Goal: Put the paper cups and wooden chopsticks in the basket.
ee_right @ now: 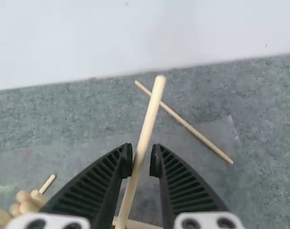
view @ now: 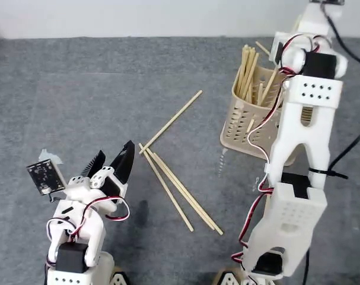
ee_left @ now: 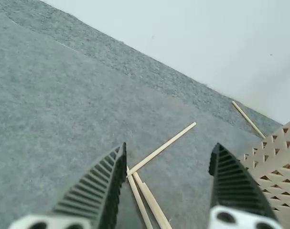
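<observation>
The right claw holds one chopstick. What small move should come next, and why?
Probably open the right claw to release the chopstick: its arm is over the basket, and other sticks already stand in it.

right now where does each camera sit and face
High view: above the table, looking down at the basket, loose chopsticks and both arms.
Left wrist view: behind the open left gripper, facing those chopsticks and the basket.
Right wrist view: behind the right gripper, shut on a chopstick.
High and left wrist share loose chopsticks and basket.
</observation>
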`<state>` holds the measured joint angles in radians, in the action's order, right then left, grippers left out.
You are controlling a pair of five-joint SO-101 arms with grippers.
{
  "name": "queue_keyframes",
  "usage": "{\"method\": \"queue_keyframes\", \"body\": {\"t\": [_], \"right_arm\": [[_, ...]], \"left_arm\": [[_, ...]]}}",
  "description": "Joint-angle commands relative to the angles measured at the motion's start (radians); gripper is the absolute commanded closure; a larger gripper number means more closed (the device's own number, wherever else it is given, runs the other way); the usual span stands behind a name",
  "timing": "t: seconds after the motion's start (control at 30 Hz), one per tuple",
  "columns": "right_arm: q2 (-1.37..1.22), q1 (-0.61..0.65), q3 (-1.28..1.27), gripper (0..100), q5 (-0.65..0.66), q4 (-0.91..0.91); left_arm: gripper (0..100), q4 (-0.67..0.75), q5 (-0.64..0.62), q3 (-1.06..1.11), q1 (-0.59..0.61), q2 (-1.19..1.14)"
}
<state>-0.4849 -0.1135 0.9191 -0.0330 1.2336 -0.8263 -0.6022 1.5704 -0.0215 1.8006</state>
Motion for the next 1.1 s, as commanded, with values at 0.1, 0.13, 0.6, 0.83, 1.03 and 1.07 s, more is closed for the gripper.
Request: {"method": "queue_keyframes", "body": {"t": [0.1, 0.13, 0.6, 0.83, 1.03, 1.07], "right_arm": [[0.019, 0.015, 0.109, 86.7, -0.003, 0.093], [0.019, 0.015, 0.115, 86.7, -0.003, 0.099], [0.016, 0.015, 0.114, 90.2, -0.002, 0.099], [-0.004, 0.015, 0.114, 90.3, -0.002, 0.097], [-0.051, 0.012, 0.118, 90.9, -0.002, 0.099], [-0.05, 0.012, 0.12, 92.4, -0.002, 0.099]], "left_arm": [[73, 0.025, 0.008, -0.008, 0.003, 0.015], [73, 0.025, 0.008, -0.008, 0.003, 0.015], [73, 0.025, 0.008, -0.005, 0.003, 0.015], [73, 0.025, 0.029, -0.005, 0.002, 0.015], [73, 0.025, 0.031, -0.005, 0.002, 0.015], [73, 0.025, 0.031, -0.005, 0.002, 0.015]]}}
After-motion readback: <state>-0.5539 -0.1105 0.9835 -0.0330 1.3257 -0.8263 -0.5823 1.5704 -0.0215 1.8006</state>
